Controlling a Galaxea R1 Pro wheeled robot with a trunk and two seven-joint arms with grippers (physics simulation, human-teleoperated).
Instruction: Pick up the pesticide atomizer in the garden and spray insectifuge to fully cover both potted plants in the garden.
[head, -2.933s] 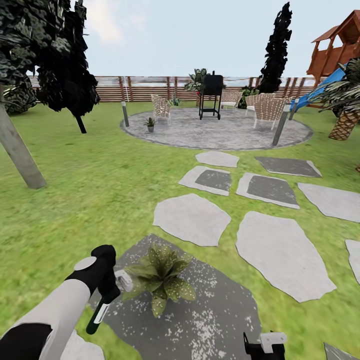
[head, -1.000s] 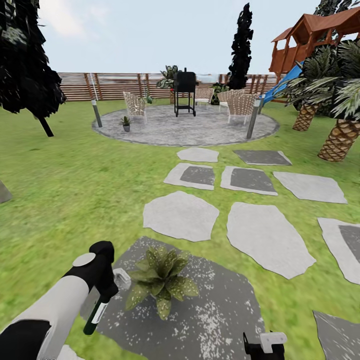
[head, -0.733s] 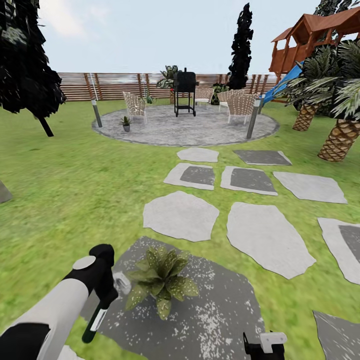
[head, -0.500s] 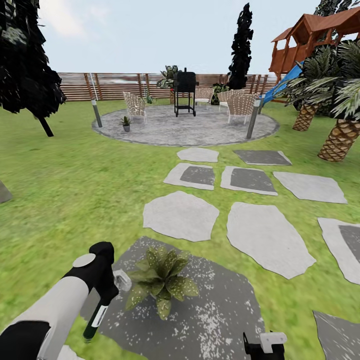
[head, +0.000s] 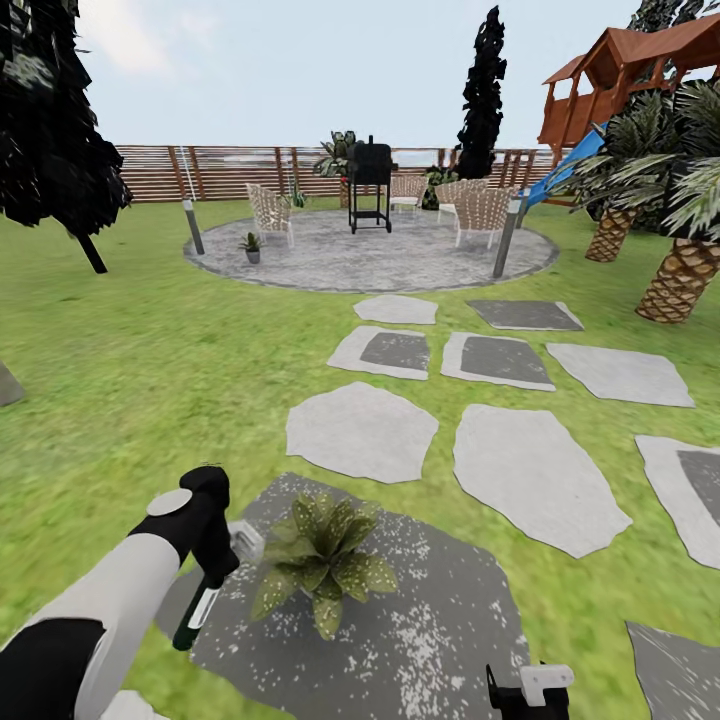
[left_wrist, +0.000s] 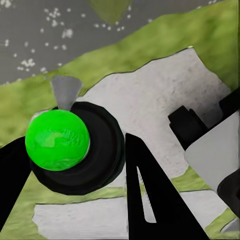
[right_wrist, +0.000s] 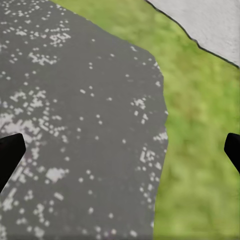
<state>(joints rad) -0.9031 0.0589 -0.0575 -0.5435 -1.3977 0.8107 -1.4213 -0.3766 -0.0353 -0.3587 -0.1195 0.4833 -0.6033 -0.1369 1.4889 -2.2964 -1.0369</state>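
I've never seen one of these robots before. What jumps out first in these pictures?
Nearest the camera, the left gripper holds a dark green pesticide atomizer beside a leafy potted plant on a dark, white-speckled stepping stone. Beyond the lawn lies a round patio with a black grill and wicker chairs.

Head camera looking forward and down across lawn (head: 150, 380) toward far patio (head: 400, 255). Both wrist cameras facing down, close over speckled dark stone (head: 400, 620) (left_wrist: 30, 35) (right_wrist: 75, 125), shared with head view.
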